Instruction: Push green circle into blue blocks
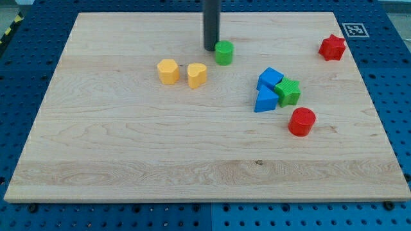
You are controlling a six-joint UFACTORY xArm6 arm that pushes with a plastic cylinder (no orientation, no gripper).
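The green circle point(223, 52) sits on the wooden board near the view's top centre. My tip point(210, 49) stands just to its left, touching or nearly touching it. The blue blocks lie lower right of it: a blue cube point(270, 78) and a blue triangle point(264, 101) right below the cube, touching each other. A green star-like block point(289, 92) rests against their right side.
A yellow hexagon point(168, 71) and a yellow heart point(197, 75) lie left of and below the green circle. A red cylinder point(302, 121) sits below the blue blocks on the right. A red star point(332, 47) is at the upper right.
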